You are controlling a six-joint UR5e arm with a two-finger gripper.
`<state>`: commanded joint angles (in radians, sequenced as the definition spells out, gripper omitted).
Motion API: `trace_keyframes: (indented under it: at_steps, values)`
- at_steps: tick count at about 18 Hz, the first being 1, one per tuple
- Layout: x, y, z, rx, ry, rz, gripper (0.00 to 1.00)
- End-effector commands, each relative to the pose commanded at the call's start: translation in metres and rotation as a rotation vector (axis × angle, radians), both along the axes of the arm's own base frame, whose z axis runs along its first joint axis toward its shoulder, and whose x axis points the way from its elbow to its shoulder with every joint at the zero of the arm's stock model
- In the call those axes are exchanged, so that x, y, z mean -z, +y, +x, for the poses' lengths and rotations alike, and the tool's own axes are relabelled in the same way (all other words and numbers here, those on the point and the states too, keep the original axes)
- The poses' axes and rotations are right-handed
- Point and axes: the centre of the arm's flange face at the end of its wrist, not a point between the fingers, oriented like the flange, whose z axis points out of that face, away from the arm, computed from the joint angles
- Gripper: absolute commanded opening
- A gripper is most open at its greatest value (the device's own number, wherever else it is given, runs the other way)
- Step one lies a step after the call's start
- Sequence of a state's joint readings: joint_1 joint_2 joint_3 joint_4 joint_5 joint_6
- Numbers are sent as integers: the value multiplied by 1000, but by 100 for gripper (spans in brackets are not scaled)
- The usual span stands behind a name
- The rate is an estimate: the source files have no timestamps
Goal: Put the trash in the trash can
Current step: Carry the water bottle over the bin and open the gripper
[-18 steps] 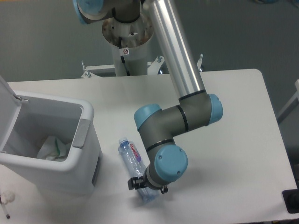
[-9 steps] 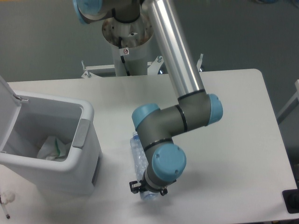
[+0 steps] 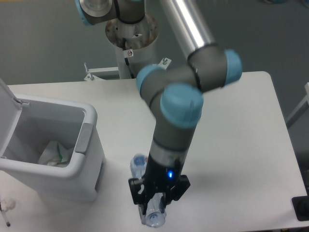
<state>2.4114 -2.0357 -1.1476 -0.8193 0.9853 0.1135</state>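
The clear plastic bottle [image 3: 153, 217] hangs under my gripper [image 3: 158, 195], its blue cap end [image 3: 139, 161] toward the back and its base toward the camera. The gripper's black fingers sit on either side of the bottle's body and are shut on it, near the table's front edge. The arm's wrist covers the bottle's middle and label. Left of it stands the white trash can [image 3: 72, 180] with its lid swung open and grey latch [image 3: 83, 137] on the right wall. A crumpled white carton with green print [image 3: 55, 153] lies inside.
The robot's base column [image 3: 130, 43] rises at the back of the white table [image 3: 241, 125]. A small white scrap [image 3: 7, 205] lies at the front left corner. A black object [image 3: 301, 209] sits off the table's right front edge.
The arm has risen toward the camera and turned its wrist. The bottle has swung from lying diagonally on the table and come along in the gripper.
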Motion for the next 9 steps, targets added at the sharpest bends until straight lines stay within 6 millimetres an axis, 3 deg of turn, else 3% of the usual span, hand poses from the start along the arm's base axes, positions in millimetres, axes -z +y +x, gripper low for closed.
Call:
trace_keyframes:
  at_steps: [5,9]
  values:
    - [-78,-15,45,133,-12,172,26]
    - [-102,-20,68,197,-17,234,26]
